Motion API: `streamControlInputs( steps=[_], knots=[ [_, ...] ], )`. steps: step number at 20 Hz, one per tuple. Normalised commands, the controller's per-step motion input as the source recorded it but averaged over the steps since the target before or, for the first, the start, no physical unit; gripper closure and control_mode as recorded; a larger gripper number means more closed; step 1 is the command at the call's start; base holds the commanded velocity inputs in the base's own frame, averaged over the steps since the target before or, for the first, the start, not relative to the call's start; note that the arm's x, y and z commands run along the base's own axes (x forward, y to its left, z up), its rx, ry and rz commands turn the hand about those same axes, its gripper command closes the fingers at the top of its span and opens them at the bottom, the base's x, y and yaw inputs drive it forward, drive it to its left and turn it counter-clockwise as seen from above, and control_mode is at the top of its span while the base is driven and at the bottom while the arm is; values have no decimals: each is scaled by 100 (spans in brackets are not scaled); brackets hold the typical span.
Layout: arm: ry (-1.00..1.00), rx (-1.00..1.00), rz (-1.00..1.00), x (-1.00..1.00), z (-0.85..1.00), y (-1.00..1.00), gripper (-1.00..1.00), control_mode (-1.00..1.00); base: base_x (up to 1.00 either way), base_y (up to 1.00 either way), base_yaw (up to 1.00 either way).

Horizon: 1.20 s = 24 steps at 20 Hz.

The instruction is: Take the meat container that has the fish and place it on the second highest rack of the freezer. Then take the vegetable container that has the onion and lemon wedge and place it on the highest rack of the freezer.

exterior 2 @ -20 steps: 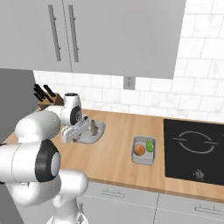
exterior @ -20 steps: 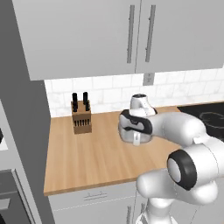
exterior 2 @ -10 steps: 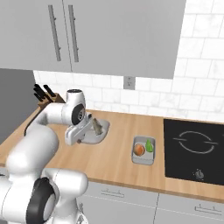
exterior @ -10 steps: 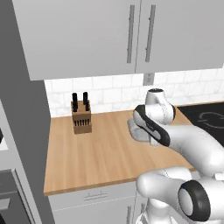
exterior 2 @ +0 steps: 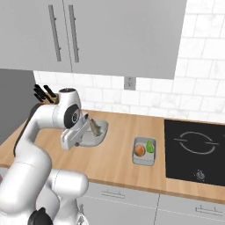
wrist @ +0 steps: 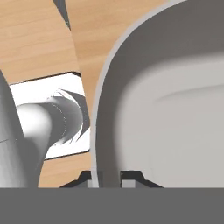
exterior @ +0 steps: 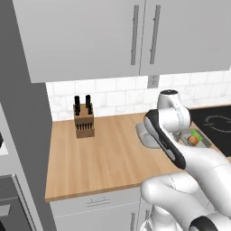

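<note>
The meat container point(exterior 2: 97, 137) is a light-grey tray in the middle of the wooden counter, and the olive-brown fish point(exterior 2: 94, 127) lies in it. My gripper point(exterior 2: 86, 132) is at the tray's left rim. In the hand view the gripper point(wrist: 107, 180) is shut on the tray's rim point(wrist: 101, 131), one dark tip on each side. My arm hides most of this tray point(exterior: 145, 135) in the left base view. The vegetable container point(exterior 2: 144, 150) lies to its right, holding the onion point(exterior 2: 139, 150) and the green lemon wedge point(exterior 2: 150, 146). The freezer is out of view.
A wooden knife block point(exterior: 84, 122) stands at the back left of the counter point(exterior: 103, 158). A black cooktop point(exterior 2: 197, 151) lies at the right. Wall cabinets point(exterior 2: 88, 35) hang overhead. A tall grey cabinet side point(exterior: 18, 113) bounds the counter's left end.
The arm's elbow has swung away from the tray, with the hand staying at the tray's rim. The meat container has shifted a little to the right; the vegetable container and the knife block have kept their places.
</note>
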Motion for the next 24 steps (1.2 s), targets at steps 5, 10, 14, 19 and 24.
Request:
streamControlInputs(
  steps=[5,10,14,19,24],
  knots=[
    [0,0,10,-2,30,-9,100,-100,0,0,0],
    [0,0,6,-11,27,-21,100,-100,0,0,0],
    [-9,0,0,-45,48,0,100,-100,0,0,0],
    [-12,0,-2,-31,63,1,100,-100,0,0,0],
    [-5,1,-1,-25,50,0,100,-100,0,0,0]
  ],
)
